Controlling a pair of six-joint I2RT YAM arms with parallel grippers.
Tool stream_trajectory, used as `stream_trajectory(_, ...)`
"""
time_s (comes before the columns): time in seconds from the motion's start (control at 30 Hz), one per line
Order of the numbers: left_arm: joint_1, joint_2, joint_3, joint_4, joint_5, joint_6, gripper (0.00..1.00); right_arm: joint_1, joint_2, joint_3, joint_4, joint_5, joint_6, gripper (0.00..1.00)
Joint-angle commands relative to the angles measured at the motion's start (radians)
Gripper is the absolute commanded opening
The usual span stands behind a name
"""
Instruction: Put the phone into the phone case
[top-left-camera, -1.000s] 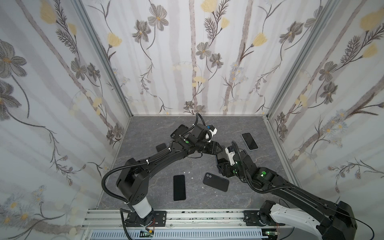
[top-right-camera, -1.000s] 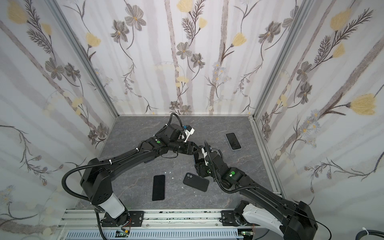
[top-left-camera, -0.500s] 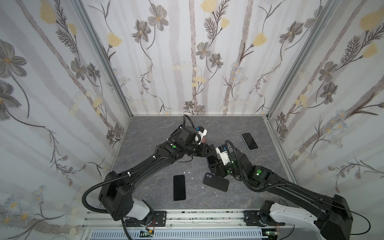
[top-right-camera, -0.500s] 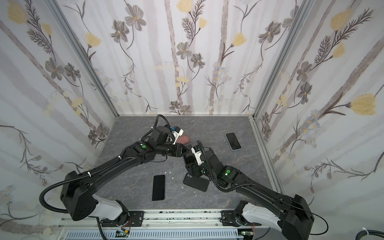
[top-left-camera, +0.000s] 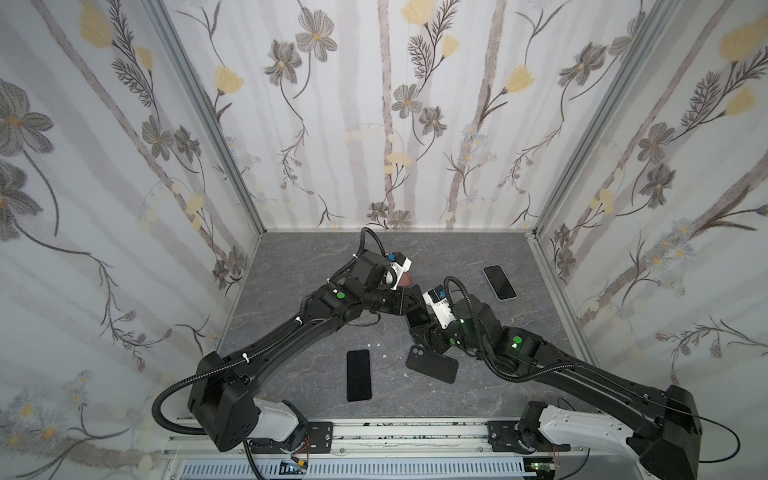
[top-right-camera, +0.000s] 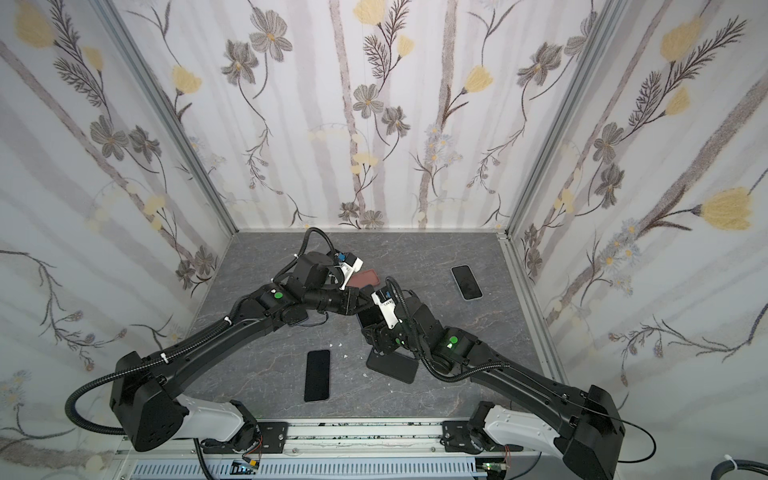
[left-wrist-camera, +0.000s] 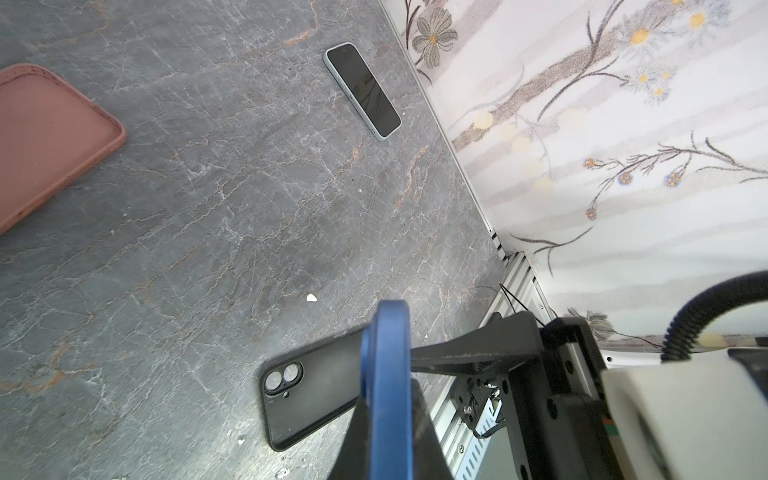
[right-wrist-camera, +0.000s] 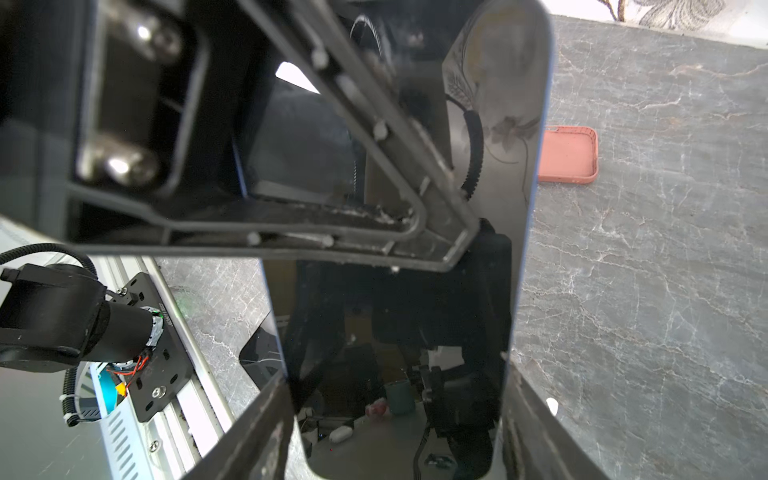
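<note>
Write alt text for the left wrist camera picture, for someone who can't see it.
The left gripper pinches a blue-edged phone, seen edge-on, in front of a black plastic phone case lying back-up on the grey marbled tabletop. Farther off lie an empty pink silicone case and a pale-framed, dark-screened phone near the flowered wall.

Front phone (top-left-camera: 358, 375) lies left of front case (top-left-camera: 432, 365).

No legible text, label, brand or number anywhere.
</note>
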Motion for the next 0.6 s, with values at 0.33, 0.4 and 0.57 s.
stream_trajectory(0.33,0.102,-0.229,-0.017,0.160,-0.244,-0.016,0.00,0.006,0.029,0.110,0.299,0.086,0.048,1.00)
stream_trajectory(0.4,0.109,-0.293,-0.050,0.234,-0.290,-0.029,0.00,-0.005,0.034,0.134,0.364,0.009,0.072,1.00)
stream_trajectory(0.57,0.113,-0.463,-0.158,0.482,-0.335,-0.062,0.00,-0.055,0.033,0.131,0.589,-0.195,0.208,0.99)
